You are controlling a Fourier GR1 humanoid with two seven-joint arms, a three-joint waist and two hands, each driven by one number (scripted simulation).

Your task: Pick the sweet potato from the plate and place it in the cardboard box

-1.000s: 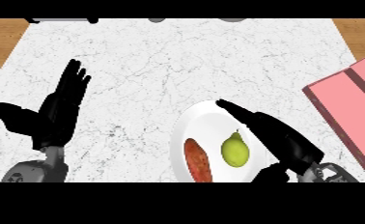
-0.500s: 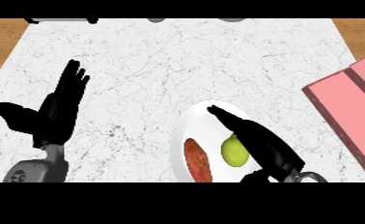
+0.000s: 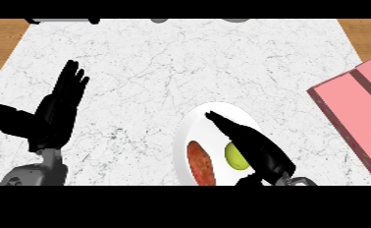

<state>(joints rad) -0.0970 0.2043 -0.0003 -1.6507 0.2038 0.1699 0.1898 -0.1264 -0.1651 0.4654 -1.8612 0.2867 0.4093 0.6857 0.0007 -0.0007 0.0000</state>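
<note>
A white plate point(image 3: 190, 132) lies near the counter's front edge, right of centre. On it rest a reddish-brown sweet potato point(image 3: 201, 164) at the left and a yellow-green fruit point(image 3: 234, 156) beside it. My right hand point(image 3: 250, 143) hangs over the plate with straight fingers pointing up-left, covering part of the fruit and just right of the sweet potato. It holds nothing. The pink box point(image 3: 346, 109) shows at the right edge, partly cut off. My left hand point(image 3: 56, 106) rests open at the left, fingers up.
The white marble counter point(image 3: 181, 65) has wooden edges at its far corners. Dark objects sit along the counter's far edge at the top.
My right hand has slid left and lower over the plate, closer to the sweet potato and now over the fruit. The left hand has shifted slightly left.
</note>
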